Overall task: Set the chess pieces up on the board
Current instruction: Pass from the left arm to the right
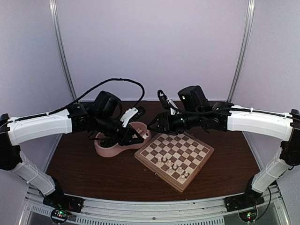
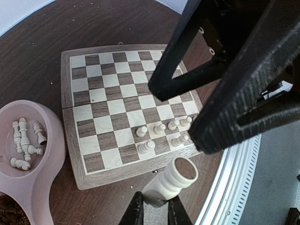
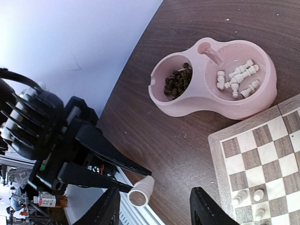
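Chess piece [image 2: 171, 180], cream-white: clamped in left pincer [image 2: 155, 202], just off board [image 2: 70, 140] edge. Further pieces [image 2: 146, 147] are stood on board near right pincer [image 3: 157, 201], jaws parted, empty. Spare pieces [image 3: 236, 77] are kept in pink dish [image 3: 211, 107] beside left pincer.

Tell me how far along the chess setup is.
Done: a few white pieces stand on the board. In hand: the left claw grips one white piece. Left: spare white pieces and the dark ones lie in the pink dish.
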